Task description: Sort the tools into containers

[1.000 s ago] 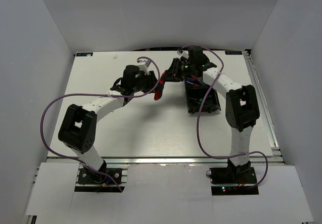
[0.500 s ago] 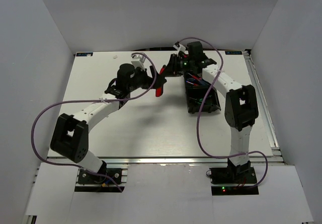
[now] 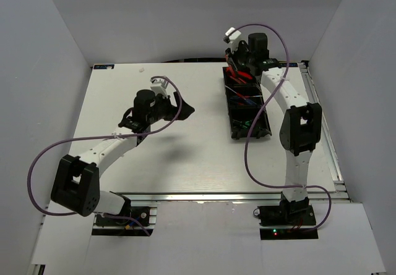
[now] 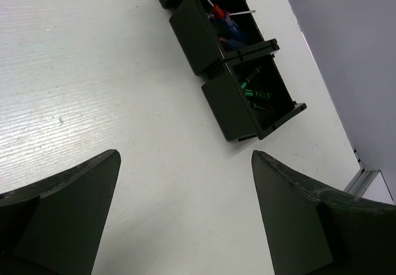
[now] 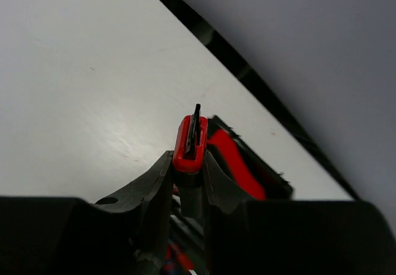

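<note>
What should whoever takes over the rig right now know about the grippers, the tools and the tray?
Left gripper: open, empty, above the table, left of the tray.
Right gripper: shut on a red-handled tool, over the tray's far compartment.
Done: green screwdrivers in the near compartment, blue-and-red screwdrivers in the middle, a second red tool in the far one.
To do: probably release the held tool there; no other loose tool shows in the top view.

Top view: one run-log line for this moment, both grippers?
left gripper: open, empty, over table | right gripper: shut on red-handled tool, at far end of tray
</note>
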{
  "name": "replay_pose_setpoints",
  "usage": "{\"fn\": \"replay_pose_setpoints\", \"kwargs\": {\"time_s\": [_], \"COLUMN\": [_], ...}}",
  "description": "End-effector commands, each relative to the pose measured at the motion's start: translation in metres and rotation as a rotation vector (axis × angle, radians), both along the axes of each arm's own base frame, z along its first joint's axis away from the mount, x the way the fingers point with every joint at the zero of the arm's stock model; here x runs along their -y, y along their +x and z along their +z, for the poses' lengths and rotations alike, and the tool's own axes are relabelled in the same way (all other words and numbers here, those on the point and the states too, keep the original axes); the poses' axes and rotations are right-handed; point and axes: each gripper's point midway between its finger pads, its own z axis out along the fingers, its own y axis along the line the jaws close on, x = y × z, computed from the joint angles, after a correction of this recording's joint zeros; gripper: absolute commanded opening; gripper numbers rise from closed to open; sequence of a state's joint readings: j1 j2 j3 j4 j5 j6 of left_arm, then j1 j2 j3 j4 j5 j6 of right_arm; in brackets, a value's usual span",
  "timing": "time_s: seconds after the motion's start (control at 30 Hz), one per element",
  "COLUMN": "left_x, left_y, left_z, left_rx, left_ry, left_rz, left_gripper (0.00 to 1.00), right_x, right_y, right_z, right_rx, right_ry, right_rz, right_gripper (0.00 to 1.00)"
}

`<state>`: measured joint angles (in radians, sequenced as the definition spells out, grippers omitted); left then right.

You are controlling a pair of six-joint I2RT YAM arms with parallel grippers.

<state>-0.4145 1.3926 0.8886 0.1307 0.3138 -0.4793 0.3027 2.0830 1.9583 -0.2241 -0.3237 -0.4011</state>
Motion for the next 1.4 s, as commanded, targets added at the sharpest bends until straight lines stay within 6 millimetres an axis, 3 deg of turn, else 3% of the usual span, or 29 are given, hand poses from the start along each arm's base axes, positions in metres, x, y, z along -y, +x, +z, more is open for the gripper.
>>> {"fn": "replay_pose_setpoints", "kwargs": {"time_s": [0.0,0.3,0.47,0.6,0.8,0.9,0.93,1.0,1.03,1.23,1.37], "left_x": [-0.008,-0.015,-0.017,-0.018,-0.02,-0.02,-0.02,-0.02,-0.02,-0.025,-0.032], "left_y": [-0.007,-0.009,-0.01,-0.009,-0.009,-0.01,-0.01,-0.01,-0.011,-0.011,-0.01], "left_z": [0.019,0.018,0.016,0.015,0.017,0.017,0.017,0.019,0.019,0.023,0.032], "left_rx": [0.043,0.041,0.032,0.028,0.036,0.035,0.035,0.041,0.039,0.048,0.05], "left_ry": [-0.018,-0.007,-0.007,-0.004,-0.007,-0.011,-0.013,-0.013,-0.012,-0.013,-0.014], "left_rz": [0.02,0.044,0.053,0.059,0.061,0.063,0.062,0.062,0.06,0.072,0.093], "left_gripper": [0.98,0.98,0.98,0.98,0.98,0.98,0.98,0.98,0.98,0.98,0.98], "right_x": [0.021,0.041,0.051,0.053,0.055,0.055,0.054,0.055,0.054,0.046,0.036], "right_y": [0.033,0.066,0.063,0.057,0.043,0.037,0.036,0.033,0.032,0.026,0.012], "right_z": [0.002,-0.031,-0.066,-0.076,-0.074,-0.076,-0.077,-0.079,-0.077,-0.052,-0.017], "right_rx": [0.242,0.296,0.263,0.257,0.253,0.24,0.235,0.221,0.216,0.194,0.142], "right_ry": [-0.245,-0.386,-0.451,-0.46,-0.462,-0.459,-0.458,-0.45,-0.438,-0.36,-0.267], "right_rz": [-0.015,-0.069,-0.075,-0.072,-0.054,-0.045,-0.044,-0.046,-0.048,-0.048,-0.014], "right_gripper": [0.0,0.0,0.0,0.0,0.0,0.15,0.29,0.45,0.59,0.84,0.89]}}
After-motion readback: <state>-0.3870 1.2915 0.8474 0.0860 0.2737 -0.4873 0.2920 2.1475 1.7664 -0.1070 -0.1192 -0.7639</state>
